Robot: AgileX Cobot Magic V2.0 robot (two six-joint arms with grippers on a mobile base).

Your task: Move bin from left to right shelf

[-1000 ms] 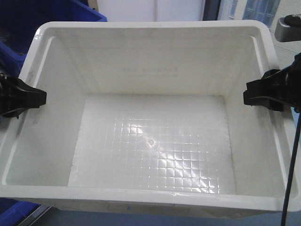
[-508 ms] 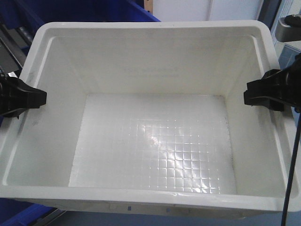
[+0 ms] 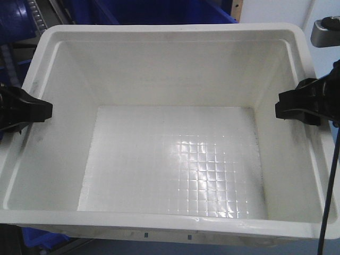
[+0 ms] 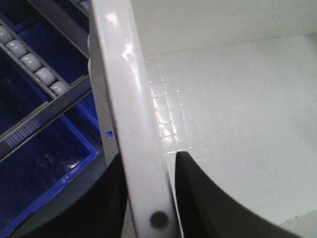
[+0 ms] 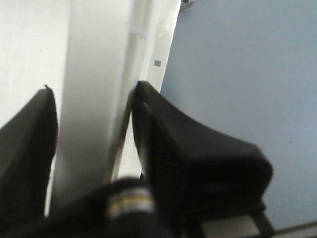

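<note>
While I hold it from both sides, the big white bin [image 3: 159, 31] fills my view. Dark blue bins [image 3: 159, 10] sit behind it at 12 o'clock. My left gripper [image 4: 146, 166] pinches its 9 o'clock rim. My right gripper [image 5: 94, 116] pinches its 3 o'clock rim.

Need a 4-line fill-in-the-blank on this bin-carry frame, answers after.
1. The large white rectangular plastic bin contains ____.
2. The left gripper and the right gripper each have one finger inside the bin and the other ____ it.
3. The bin's floor has a moulded pattern of small ____.
4. In the left wrist view, the open plastic tote beside the roller rail is dark ____.

Missing words: nothing; outside; squares; blue.
</note>
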